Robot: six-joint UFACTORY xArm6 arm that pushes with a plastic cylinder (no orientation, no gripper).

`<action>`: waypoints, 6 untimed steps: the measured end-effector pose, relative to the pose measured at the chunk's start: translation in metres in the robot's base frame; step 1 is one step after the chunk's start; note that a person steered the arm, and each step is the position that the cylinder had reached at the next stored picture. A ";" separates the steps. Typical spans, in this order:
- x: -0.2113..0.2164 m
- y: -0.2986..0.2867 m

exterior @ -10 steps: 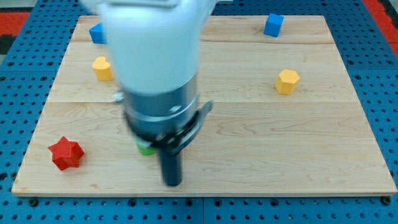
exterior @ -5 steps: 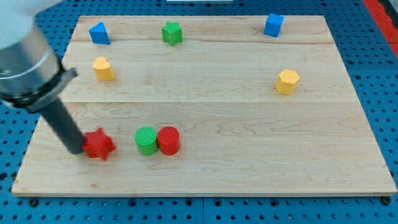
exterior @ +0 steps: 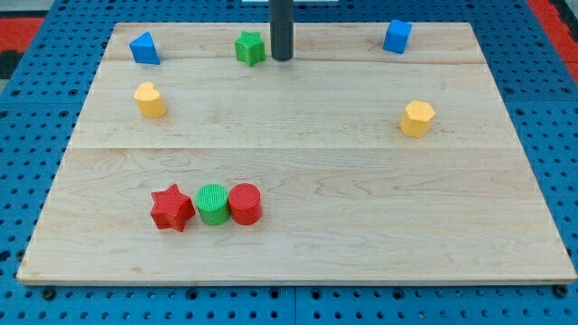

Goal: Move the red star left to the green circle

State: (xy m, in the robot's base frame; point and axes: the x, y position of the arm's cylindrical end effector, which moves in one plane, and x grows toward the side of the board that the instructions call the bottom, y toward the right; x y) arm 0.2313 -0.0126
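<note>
Camera view, red star [exterior: 172,208] seemingly touching green circle [exterior: 212,204], no long axis

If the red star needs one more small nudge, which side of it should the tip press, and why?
Press its left side, pushing toward the view's right, on the flat notch between two points rather than on a point, so it slides straight. The red star sits at the green circle's left, seemingly touching, so little is needed. My tip is far off, beside the green star.

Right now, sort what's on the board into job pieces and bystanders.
Job: red star, touching the green circle on its left; my tip, far off beside the green star.

Bystanders: red circle, blue triangle, blue cube, two yellow blocks.
</note>
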 end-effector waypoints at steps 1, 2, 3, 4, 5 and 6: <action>-0.038 -0.027; 0.007 -0.043; 0.048 0.005; 0.085 -0.004; 0.049 0.028; 0.012 0.008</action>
